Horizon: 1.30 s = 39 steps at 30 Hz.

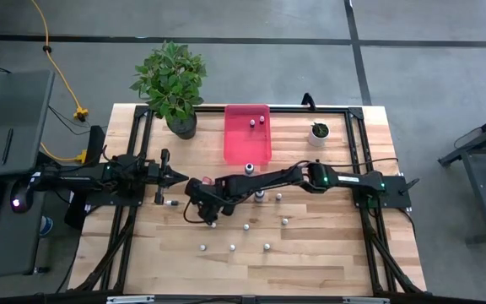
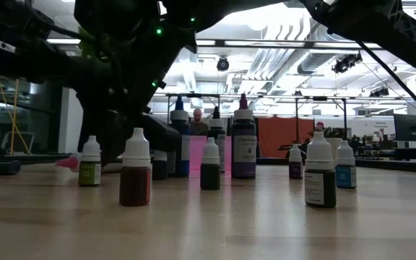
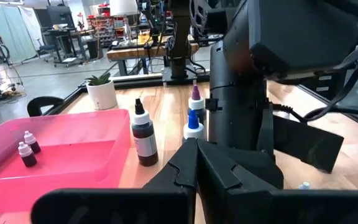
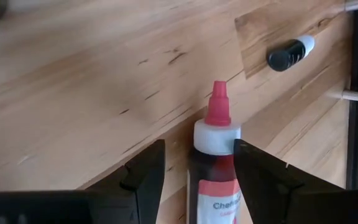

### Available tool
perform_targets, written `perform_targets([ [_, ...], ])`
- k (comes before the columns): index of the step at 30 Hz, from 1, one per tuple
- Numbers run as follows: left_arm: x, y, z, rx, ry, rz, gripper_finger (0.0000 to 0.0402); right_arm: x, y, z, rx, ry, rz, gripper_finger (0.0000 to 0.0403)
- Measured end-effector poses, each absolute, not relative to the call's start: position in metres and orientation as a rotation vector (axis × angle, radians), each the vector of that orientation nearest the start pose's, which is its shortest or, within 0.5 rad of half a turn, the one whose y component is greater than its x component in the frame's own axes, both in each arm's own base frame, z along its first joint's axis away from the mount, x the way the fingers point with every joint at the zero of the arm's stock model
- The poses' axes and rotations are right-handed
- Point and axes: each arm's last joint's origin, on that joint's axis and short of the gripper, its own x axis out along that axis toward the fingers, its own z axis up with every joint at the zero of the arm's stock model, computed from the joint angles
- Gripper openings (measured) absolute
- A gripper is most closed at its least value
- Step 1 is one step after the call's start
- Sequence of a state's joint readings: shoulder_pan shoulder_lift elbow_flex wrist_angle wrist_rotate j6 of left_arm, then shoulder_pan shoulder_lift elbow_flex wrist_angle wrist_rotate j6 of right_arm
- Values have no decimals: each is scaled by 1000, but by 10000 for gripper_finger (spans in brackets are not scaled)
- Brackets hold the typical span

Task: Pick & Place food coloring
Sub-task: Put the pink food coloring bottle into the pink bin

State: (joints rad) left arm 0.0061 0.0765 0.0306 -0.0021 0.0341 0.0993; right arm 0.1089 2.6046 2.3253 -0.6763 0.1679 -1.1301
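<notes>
Food coloring bottle with the red tip (image 4: 215, 155) lies on its side on the table (image 1: 327, 262) between my right gripper (image 4: 197, 171) fingers, which bracket it without visibly pressing; I can't call it grasped. If I close off-centre, one finger could roll it. Left gripper (image 1: 182, 177) waits clenched just beside. Two bottles already sit in the pink tray (image 1: 236, 143).
</notes>
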Motion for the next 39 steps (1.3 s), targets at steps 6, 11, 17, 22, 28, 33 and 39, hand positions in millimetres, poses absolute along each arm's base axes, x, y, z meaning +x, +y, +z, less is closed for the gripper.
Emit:
perform_targets([
  [6,101,0,168,98,47,-30,0,553,54,151,-1170,872,480,179],
  [11,101,0,168,98,47,-31,0,555,53,153,-1190,864,428,179],
  [17,101,0,168,98,46,-30,0,557,53,153,-1181,850,422,179],
  [22,101,0,168,98,46,-31,0,556,52,153,-1153,851,435,179],
  [28,101,0,168,98,46,-30,0,557,49,148,-1128,845,462,179],
  [33,101,0,168,98,46,-30,0,557,47,147,-1123,846,467,179],
  [39,101,0,168,98,46,-30,0,555,43,146,-1109,869,474,179],
])
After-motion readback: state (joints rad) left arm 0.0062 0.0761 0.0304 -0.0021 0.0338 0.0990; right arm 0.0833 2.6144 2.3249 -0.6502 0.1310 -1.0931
